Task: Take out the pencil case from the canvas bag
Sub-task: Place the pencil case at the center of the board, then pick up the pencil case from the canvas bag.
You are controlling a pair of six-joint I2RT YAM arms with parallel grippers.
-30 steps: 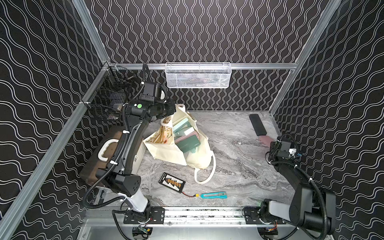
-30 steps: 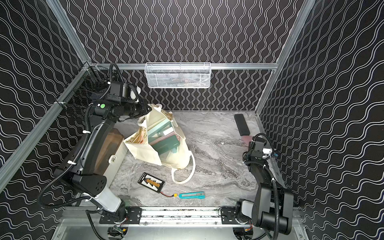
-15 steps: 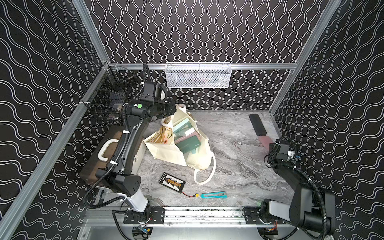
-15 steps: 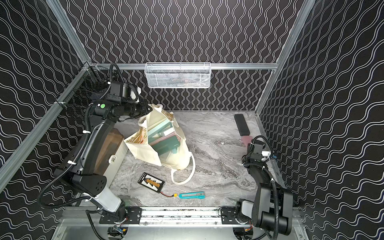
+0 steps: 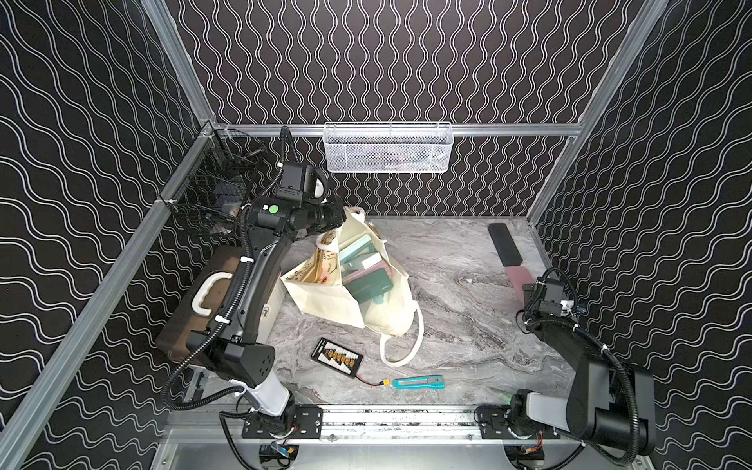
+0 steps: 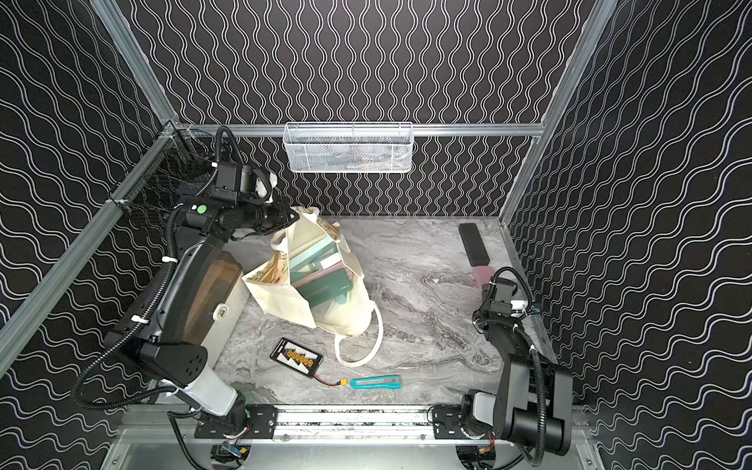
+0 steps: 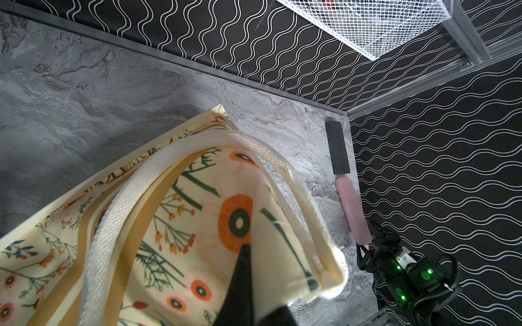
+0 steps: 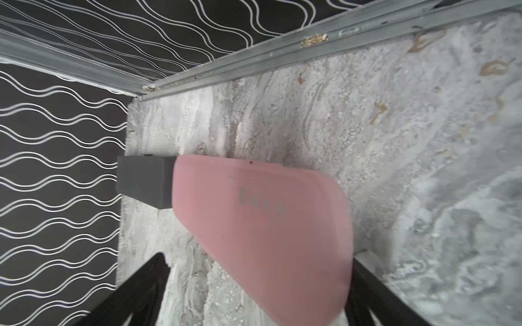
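Both top views showed the pink pencil case [image 5: 516,272] out of the canvas bag [image 5: 325,303], lying on the table [image 5: 447,285] near its right edge. Its long axis ran straight ahead of the right gripper [image 5: 528,288], the nearer one. Left wrist: the left gripper [image 7: 245,254] pinched the bag's printed cloth. Right wrist: the jaws stood spread on either side of the case. Since a second earlier, that gripper had drawn back slightly.

Overhead light falls evenly on my tabletop [image 5: 447,285] in both top views: shadows soft and short, walls [image 5: 407,61] dark, focus sharp. In my left wrist view the canvas bag [image 7: 197,214] is bright but blurs near the lens, and shade covers the tabletop beside it. In my right wrist view the pink case [image 8: 262,225] and my right fingers [image 8: 135,293] are out of focus.
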